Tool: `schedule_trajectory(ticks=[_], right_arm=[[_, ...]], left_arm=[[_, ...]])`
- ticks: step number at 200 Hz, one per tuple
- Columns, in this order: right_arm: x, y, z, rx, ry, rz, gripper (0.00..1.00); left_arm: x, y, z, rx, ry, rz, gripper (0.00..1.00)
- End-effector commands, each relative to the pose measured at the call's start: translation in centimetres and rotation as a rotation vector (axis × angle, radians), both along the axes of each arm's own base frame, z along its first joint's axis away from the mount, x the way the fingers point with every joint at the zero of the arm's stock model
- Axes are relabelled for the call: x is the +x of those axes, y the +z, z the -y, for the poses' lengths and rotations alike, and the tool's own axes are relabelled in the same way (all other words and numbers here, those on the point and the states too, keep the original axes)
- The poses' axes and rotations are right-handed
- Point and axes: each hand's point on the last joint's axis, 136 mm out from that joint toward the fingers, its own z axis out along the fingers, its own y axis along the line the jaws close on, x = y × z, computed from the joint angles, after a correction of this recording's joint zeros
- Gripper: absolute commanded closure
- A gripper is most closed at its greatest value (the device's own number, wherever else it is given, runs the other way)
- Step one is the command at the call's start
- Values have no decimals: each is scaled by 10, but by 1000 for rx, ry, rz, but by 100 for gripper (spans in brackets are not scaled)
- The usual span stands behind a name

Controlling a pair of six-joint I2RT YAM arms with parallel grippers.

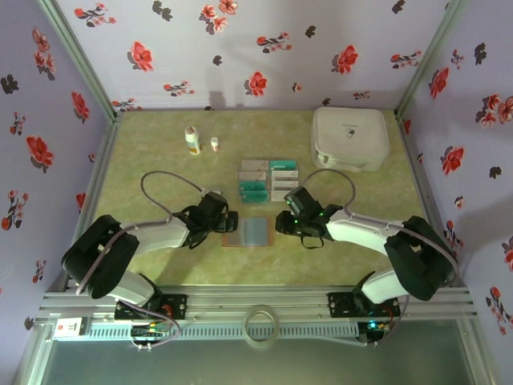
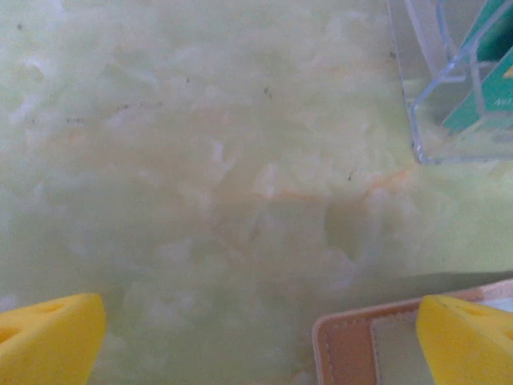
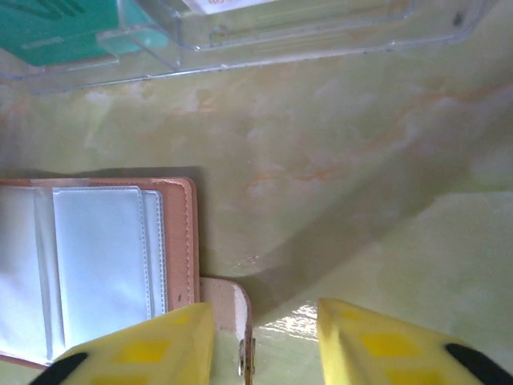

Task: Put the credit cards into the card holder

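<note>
Yellow fingertips mark the left pincer (image 2: pixel 256 345), which stands spread wide with bare table between the tips. Its right-hand tip overlaps the far left corner of the pinkish-brown leather card holder (image 1: pixel 255 233).

**Arm pose**
- Left arm: folded low, elbow out to the left, wrist pointing right toward the table centre.
- Right arm: mirrored, elbow out to the right, wrist pointing left.
- Right pincer (image 3: pixel 264 345): parted and pinching nothing. The holder's snap strap (image 3: pixel 228 313) curls up in the gap, just beside the left-hand tip.

**Task items**
- The card holder lies open and flat between the two pincers, clear sleeves facing up.
- Teal-green and silver-grey credit cards (image 1: pixel 252 191) sit in the clear plastic compartmented tray (image 3: pixel 304 36), just beyond the holder.

**Edges and open room**
- A narrow bare strip of green marbled table (image 1: pixel 160 168) separates the tray from the holder.
- The large white rounded case (image 1: pixel 349 138) occupies the far right corner, near the tray.
- Two small bottles (image 1: pixel 192 140) stand at far left-centre, well apart from both arms.
- Bare surface lies outboard of each elbow and along the near edge, bounded by flowered walls (image 1: pixel 48 120) on three sides.
</note>
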Motion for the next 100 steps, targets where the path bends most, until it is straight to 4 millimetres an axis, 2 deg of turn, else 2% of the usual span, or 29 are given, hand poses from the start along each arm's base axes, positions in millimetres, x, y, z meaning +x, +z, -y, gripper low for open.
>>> schedule_trajectory(ticks=[1,26,49,87,100], right_arm=[[8,26,5,-20,-4,55,52],[20,62,16,-84,10,165,32],[39,103,27,-162,18,311,1],[67,158,35,-220,-2,500,1],[72,170,28,-223,58,547,1]], left_arm=[[15,24,3,-19,-16,45,0],[23,52,-6,-56,4,83,0],[26,79,-19,-79,30,117,0],[23,106,-41,-138,93,145,0],[21,109,-48,-168,116,139,0]])
